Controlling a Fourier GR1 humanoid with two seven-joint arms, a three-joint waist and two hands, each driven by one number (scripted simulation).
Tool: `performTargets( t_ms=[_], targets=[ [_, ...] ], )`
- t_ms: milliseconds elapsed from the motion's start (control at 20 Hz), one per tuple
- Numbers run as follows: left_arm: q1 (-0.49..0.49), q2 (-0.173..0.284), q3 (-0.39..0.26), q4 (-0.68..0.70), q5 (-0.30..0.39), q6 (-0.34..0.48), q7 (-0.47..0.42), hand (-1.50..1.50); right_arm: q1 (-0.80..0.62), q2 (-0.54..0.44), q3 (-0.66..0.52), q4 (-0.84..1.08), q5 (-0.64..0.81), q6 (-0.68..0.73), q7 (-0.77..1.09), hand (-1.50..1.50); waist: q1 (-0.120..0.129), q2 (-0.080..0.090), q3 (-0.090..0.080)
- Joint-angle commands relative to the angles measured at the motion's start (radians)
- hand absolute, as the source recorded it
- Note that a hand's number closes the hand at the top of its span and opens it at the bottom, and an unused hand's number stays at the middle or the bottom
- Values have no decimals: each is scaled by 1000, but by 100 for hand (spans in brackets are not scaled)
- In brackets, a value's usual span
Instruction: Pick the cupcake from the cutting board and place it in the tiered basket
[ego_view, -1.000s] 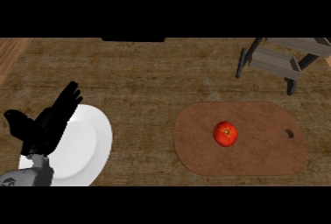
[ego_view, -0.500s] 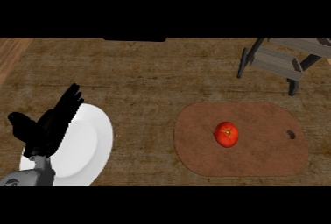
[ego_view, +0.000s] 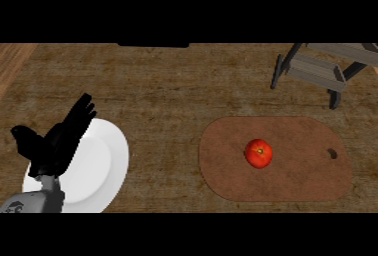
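Fingers (ego_view: 74, 117) of the left hand (ego_view: 52, 145) are straight and spread, pointing up and away, holding nothing; hand sits over the left part of a white plate (ego_view: 100, 165), grey forearm coming in from the lower edge, reads as a resting pose rather than a reach. Plate lies flat on the brown tabletop (ego_view: 162, 85), directly under and just right of the fingers, no role in the task. Well to the right of the fingers is the brown cutting board (ego_view: 295, 180), flat, with a small handle hole near its far right end. On the board's middle sits a round red item (ego_view: 258, 153), looks more like a tomato than a cupcake, but it is the only thing on the board so probably the pick target; untouched, not yet grasped. Further right and up from the fingers, the grey tiered basket (ego_view: 321, 67) stands partly cut off by the edge, just behind the board's right part. Right hand not in view. Versus the earlier pictures: left hand has drifted slightly, fingers just as open; red item, board and plate unmoved.
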Motion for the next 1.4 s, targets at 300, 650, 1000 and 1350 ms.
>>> performTargets(
  t_ms=[300,650,1000,1350],
  targets=[
    [3,18,24,-4,19,-18,6,0,-53,-110,-221,58,-195,-42,98,-150,4,2,1],
    [-24,0,-3,12,-22,0,-17,0,-23,-267,-293,73,-239,-84,87,-150,8,10,1],
    [-4,-16,-9,-36,0,1,18,0,68,-451,-349,119,-271,-25,70,-150,14,14,4],
    [24,-9,12,-14,4,-7,-17,0,151,-590,-386,151,-302,131,25,-150,10,14,6]
  ],
)
